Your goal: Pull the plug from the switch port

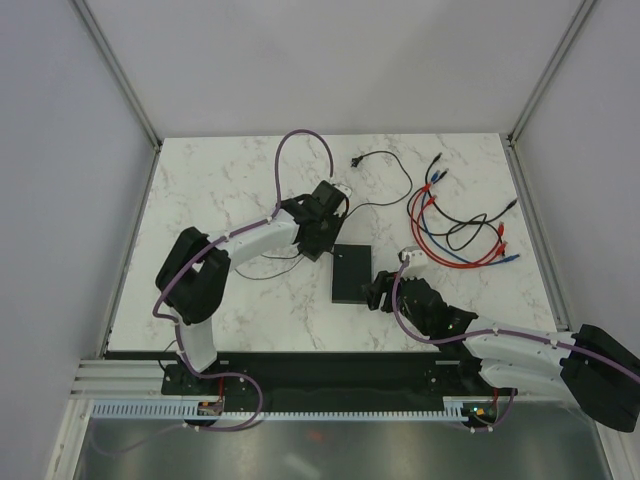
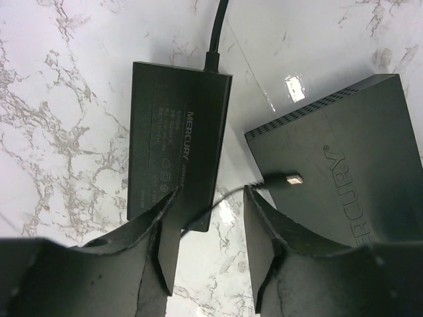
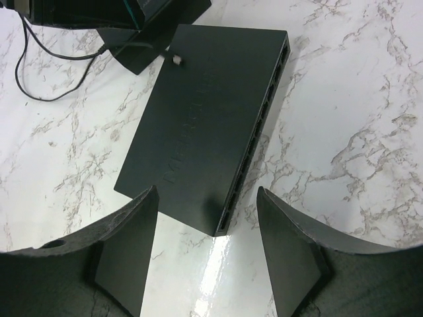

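Observation:
The switch (image 1: pixel 352 272) is a flat matte-black box lying mid-table; it also shows in the left wrist view (image 2: pixel 350 172) and the right wrist view (image 3: pixel 211 112). A small metal-tipped plug (image 2: pixel 291 178) on a thin black cord lies loose on the switch's top, also seen in the right wrist view (image 3: pixel 176 60). The port row (image 3: pixel 263 125) along the switch's side shows nothing plugged in. My left gripper (image 2: pixel 210 214) is open and empty, with the thin cord running between its fingers. My right gripper (image 3: pixel 207 221) is open and empty, just short of the switch's near corner.
A smaller black box (image 2: pixel 175 139) with a thick cord lies just left of the switch, under my left gripper (image 1: pixel 320 230). Loose red, blue and black cables (image 1: pixel 460 225) lie at the back right. A white part of my right gripper's wrist sits right of the switch.

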`<action>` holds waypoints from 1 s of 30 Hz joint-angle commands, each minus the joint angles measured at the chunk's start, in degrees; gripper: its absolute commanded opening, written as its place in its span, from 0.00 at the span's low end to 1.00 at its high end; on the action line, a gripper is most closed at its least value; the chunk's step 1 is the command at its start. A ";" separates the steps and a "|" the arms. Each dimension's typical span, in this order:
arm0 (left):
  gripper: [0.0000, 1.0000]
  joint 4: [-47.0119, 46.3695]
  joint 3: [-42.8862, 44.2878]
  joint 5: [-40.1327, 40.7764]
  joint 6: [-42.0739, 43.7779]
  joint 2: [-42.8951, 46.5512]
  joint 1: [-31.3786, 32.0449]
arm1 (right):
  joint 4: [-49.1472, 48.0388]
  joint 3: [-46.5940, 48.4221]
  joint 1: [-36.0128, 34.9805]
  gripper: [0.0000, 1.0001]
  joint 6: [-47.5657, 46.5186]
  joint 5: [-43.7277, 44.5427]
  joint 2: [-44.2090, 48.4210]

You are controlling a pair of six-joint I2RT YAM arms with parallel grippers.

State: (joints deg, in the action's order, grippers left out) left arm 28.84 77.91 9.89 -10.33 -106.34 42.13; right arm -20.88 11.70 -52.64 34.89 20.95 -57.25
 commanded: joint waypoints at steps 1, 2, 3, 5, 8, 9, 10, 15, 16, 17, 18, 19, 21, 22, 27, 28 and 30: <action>0.50 0.78 1.11 -0.66 1.46 0.61 0.23 | -2.67 0.25 0.08 0.69 0.35 -0.47 0.13; 0.51 0.78 0.84 -0.57 1.10 0.96 0.32 | -2.76 0.25 0.17 0.69 0.44 -0.47 -0.05; 0.53 0.69 0.67 -0.49 0.32 1.40 0.23 | -2.76 0.34 0.17 0.69 0.44 -0.56 -0.14; 0.54 0.69 0.23 0.13 -0.65 2.45 0.32 | -2.85 0.42 0.08 0.69 0.44 -0.65 -0.31; 0.59 1.04 0.23 2.23 -3.20 3.77 0.32 | -2.85 0.42 0.17 0.69 0.35 -0.74 -0.31; 0.61 1.48 0.31 3.63 -3.82 4.12 0.23 | -2.85 0.25 0.08 0.70 0.26 -0.82 -0.23; 0.62 2.53 0.31 4.08 -4.26 4.56 0.32 | -3.02 0.25 0.17 0.70 0.35 -0.82 -0.23; 0.70 4.56 -4.85 5.84 -7.59 10.27 0.32 | -3.11 0.34 0.17 0.70 0.26 -1.17 -0.49; 0.70 5.08 -6.00 6.28 -8.21 11.32 0.32 | -3.28 0.42 0.17 0.70 0.17 -1.26 -0.66; 0.72 5.78 -6.97 6.54 -9.78 13.68 0.23 | -3.20 0.51 0.08 0.70 0.17 -1.44 -0.84; 0.72 6.14 -8.03 6.28 -10.23 14.75 0.23 | -3.37 0.51 0.26 0.69 0.09 -1.53 -0.93; 0.72 6.31 -10.21 4.80 -10.67 15.81 0.32 | -3.29 0.51 0.09 0.70 0.09 -1.53 -1.02; 0.72 6.49 -13.20 3.04 -11.12 18.36 0.85 | -3.29 0.51 0.17 0.70 0.09 -1.61 -1.02; 0.72 6.40 -13.92 2.59 -11.03 18.71 1.28 | -3.37 0.51 0.17 0.70 0.09 -1.61 -0.93; 0.64 6.32 -14.80 2.94 -9.98 15.66 5.06 | -3.46 0.34 0.17 0.70 0.00 -1.70 -0.58; 0.64 6.23 -14.80 3.03 -9.98 14.60 5.50 | -3.37 0.34 0.17 0.70 0.08 -1.70 -0.49; 0.65 6.23 -14.37 3.47 -10.59 11.79 6.38 | -3.37 -0.01 0.17 0.70 0.09 -1.70 0.47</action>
State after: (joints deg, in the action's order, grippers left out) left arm 35.00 63.35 13.19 -19.05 -91.20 47.35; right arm -22.28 11.70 -52.62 34.89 19.33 -58.11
